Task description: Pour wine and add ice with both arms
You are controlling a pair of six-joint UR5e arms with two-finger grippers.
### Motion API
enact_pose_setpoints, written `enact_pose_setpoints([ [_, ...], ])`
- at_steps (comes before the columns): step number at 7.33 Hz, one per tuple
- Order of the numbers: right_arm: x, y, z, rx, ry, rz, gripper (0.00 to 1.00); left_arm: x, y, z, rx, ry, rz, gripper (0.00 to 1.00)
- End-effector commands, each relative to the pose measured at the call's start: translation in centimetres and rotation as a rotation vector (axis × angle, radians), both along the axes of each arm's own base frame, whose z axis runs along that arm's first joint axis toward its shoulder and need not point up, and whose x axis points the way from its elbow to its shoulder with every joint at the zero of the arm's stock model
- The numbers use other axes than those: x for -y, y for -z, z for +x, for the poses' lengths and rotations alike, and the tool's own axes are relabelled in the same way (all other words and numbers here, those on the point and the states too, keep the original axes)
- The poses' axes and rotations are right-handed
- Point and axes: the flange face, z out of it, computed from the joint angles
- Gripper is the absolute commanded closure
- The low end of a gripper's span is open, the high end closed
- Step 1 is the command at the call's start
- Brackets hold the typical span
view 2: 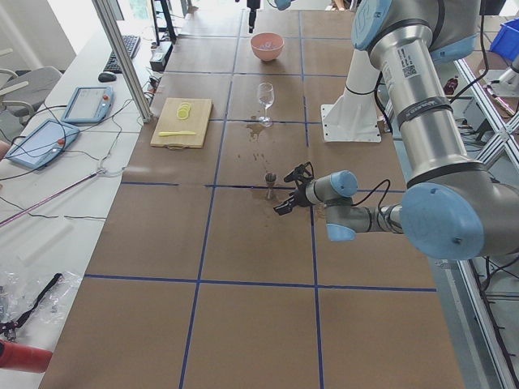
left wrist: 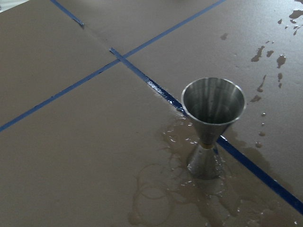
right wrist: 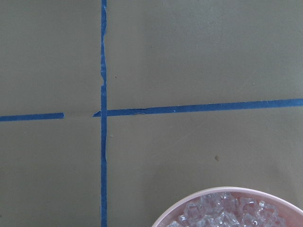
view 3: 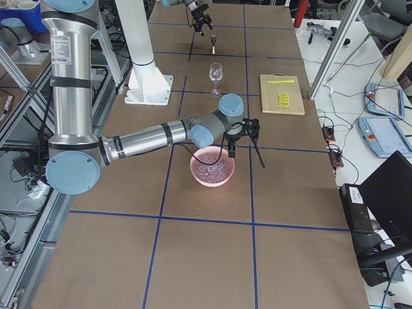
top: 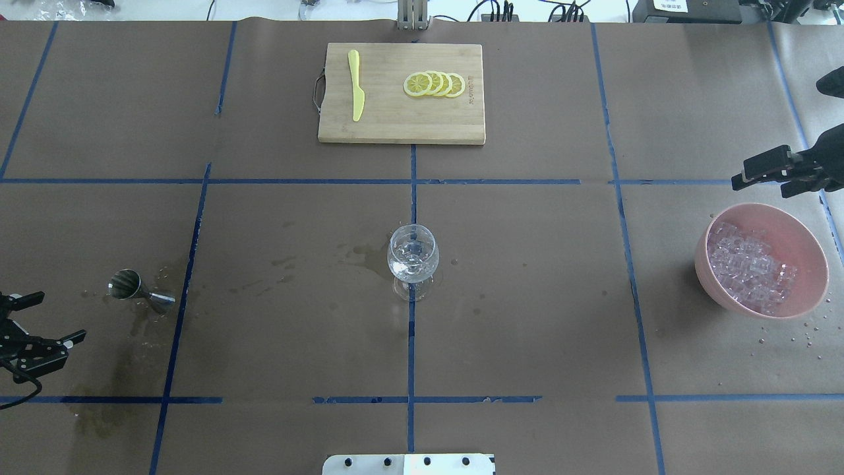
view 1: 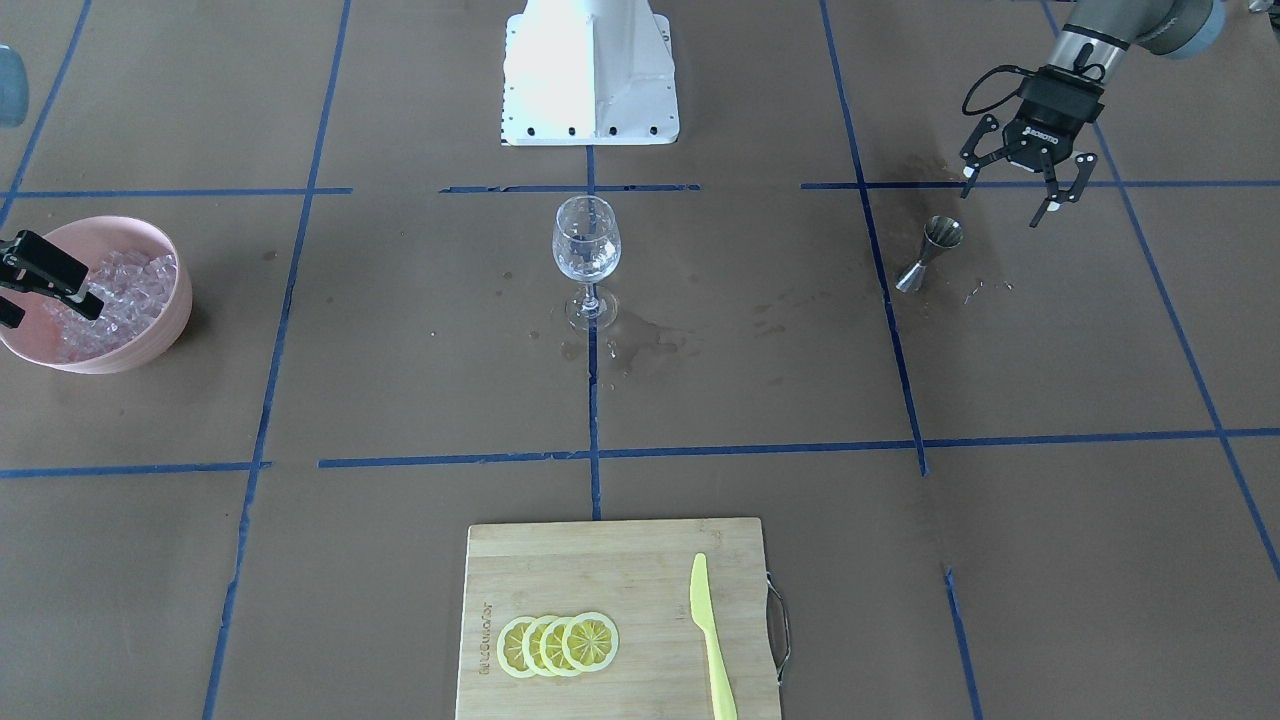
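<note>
A clear stemmed wine glass (view 1: 587, 245) stands upright at the table's middle; any wine in it is too faint to make out. A steel jigger (view 1: 930, 252) stands upright in a wet patch, and its cup looks empty in the left wrist view (left wrist: 210, 123). My left gripper (view 1: 1012, 200) hovers open and empty just behind the jigger. Ice (top: 752, 264), a heap of clear cubes, fills a pink bowl (top: 801, 231). My right gripper (view 3: 246, 159) is open and empty, raised over the bowl's far rim; one of its fingers (top: 765, 165) shows in the overhead view.
A wooden cutting board (view 1: 560, 560) with lemon slices (view 1: 558, 643) and a yellow knife (view 1: 710, 635) lies at the operators' side. Wet spill marks (view 1: 640, 345) spread beside the glass's foot. The white pedestal (view 1: 590, 70) stands at the robot's side.
</note>
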Motion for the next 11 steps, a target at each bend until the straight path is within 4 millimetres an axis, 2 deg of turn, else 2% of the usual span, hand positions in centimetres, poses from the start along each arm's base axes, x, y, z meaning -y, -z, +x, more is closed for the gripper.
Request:
enact_pose_setpoints([
  [1,-0.8,-0.5,-1.4,-0.005,-0.01,-0.06,0.0,1.3,-2.0,-3.4,-0.007,-0.115,-0.105,0.01],
  [2,-1.9,-1.6,-1.7,-0.023,-0.009,-0.086,0.0,2.9,-3.3,-4.6,-0.011,-0.088,-0.135,0.01],
  [3,-3.0,-3.0,-2.9,-0.063,-0.008,-0.115,0.0,5.4,-3.4,-5.9,-0.019,-0.099,-0.229,0.01],
  [4,-4.5,-4.7,-3.7,-0.1,-0.009,-0.152,0.0,9.0,-2.0,-7.1,-0.042,-0.102,-0.284,0.01],
  [5,-5.2,-5.5,-3.9,-0.108,-0.008,-0.177,0.0,10.4,-1.5,-7.5,-0.041,-0.104,-0.295,0.01],
  [7,-5.7,-6.1,-4.7,-0.125,-0.004,-0.196,0.03,10.7,-1.2,-7.5,-0.043,-0.097,-0.289,0.01],
  [9,-6.3,-7.2,-4.7,-0.138,0.001,-0.215,0.13,10.7,-0.9,-7.5,-0.047,-0.097,-0.285,0.01],
  [10,-6.3,-7.2,-4.8,-0.141,0.001,-0.22,0.29,10.9,-0.3,-7.5,-0.054,-0.096,-0.276,0.01],
  [11,-6.3,-7.3,-4.9,-0.148,-0.01,-0.224,0.51,10.9,-0.2,-7.6,-0.057,-0.095,-0.276,0.01],
])
